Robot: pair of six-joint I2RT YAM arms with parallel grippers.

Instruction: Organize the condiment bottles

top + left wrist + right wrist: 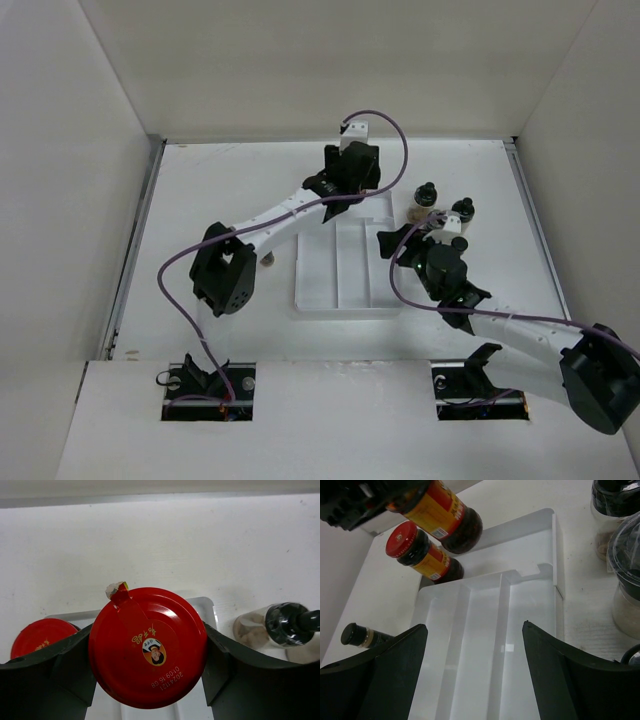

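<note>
Red-capped bottle [148,630] gripped by left claw [149,652]; 2 shakers [425,198] apparently beside tray [335,272].

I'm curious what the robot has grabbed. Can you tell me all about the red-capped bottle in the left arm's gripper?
The held bottle has dark contents and a yellow-and-red label. Its red lid bears a small face, characters and a date code, with a torn seal tab at the rim. The left gripper clamps it at the lid from both sides. It is at the far end of the white tray, beside a second red-capped bottle; whether its base touches the tray is unclear.
</note>
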